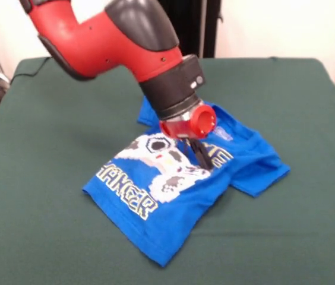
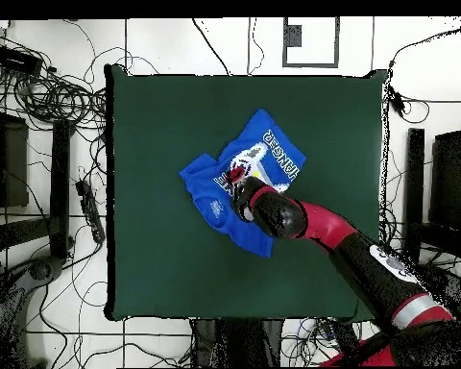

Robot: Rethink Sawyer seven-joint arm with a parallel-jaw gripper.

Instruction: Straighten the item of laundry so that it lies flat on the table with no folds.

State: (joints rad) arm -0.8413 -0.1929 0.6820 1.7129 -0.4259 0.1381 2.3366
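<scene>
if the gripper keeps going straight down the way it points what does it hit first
The blue T-shirt: the gripper points down at its printed chest, seemingly at or just above the cloth. Contact is hard to judge. Beneath lies the green table.

The pincer (image 2: 236, 176) sits over the blue T-shirt (image 2: 273, 154) on the green table (image 2: 157, 240).

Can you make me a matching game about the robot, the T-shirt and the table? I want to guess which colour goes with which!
Things:
1. T-shirt
2. table
3. robot arm
4. gripper

Clues:
A. dark green
B. red and black
C. bright blue with a printed picture
D. down on the middle of the shirt

Pairs: 1-C, 2-A, 3-B, 4-D
</scene>
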